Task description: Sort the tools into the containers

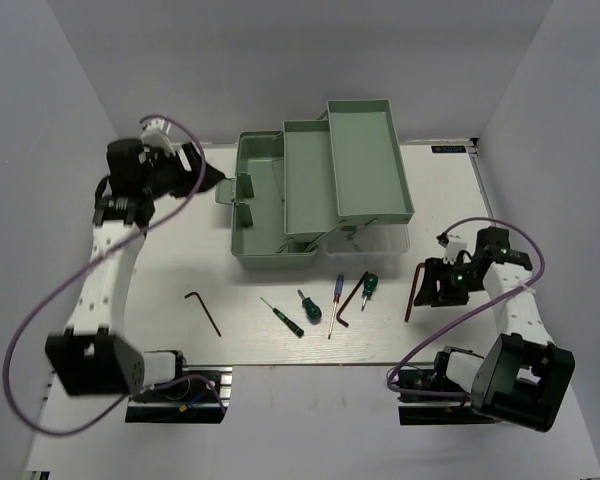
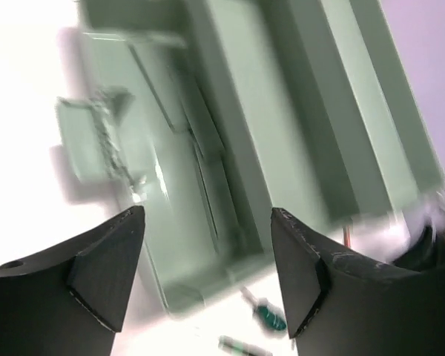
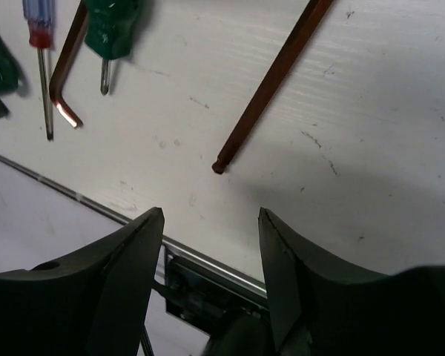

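Overhead, found the toolbox (image 1: 260,215) open at the far middle of the bench (image 1: 130,300), its trays (image 1: 365,160) fanned out to the right, and the tools (image 1: 335,305) strewn loose on the bench in front of it. Placed the right end effector (image 1: 429,283) just beside the rightmost hex key (image 1: 412,293), on that key's right. Placed the left end effector (image 1: 212,178) well apart from every tool, up by the toolbox's left end. Through the left wrist, badly blurred, made out dark fingers (image 2: 104,274) spread wide on nothing, with the toolbox (image 2: 282,133) filling the view ahead. Through the right wrist, saw fingers (image 3: 126,274) likewise spread and empty. Noted the rightmost hex key (image 3: 271,85) lying flat just ahead of the gap, near end pointing back at it, shaft running away up and to the right, slantwise to the line between the pads. Judged the right arm much the nearer. Reckoned on a short reach forward and a turn of the wrist to set the fingers square across that shaft.
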You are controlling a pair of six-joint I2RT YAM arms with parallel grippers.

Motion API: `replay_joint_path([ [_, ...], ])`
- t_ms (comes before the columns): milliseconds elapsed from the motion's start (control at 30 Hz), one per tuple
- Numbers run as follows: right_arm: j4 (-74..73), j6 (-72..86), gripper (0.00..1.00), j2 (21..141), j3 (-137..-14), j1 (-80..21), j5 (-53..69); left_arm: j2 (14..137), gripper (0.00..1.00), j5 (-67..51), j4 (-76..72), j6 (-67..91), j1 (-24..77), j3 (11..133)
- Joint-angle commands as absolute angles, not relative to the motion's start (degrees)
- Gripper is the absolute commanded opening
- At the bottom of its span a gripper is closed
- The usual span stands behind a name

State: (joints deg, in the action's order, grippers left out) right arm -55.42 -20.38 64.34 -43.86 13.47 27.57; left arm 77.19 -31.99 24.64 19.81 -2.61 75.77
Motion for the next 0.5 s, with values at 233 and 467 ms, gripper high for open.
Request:
replay_joint_path([
  [233,-35.3,-0.9,0.60,71.6,-41.1,9.7,20.4,52.3,0.75,-27.8,34.3,14.9,3.4,54.0],
  [467,-30.2,4.3,0.58,76.4,-41.1,4.2,12.0,51.8,0.75,-27.8,36.4,14.4,4.7,54.0],
])
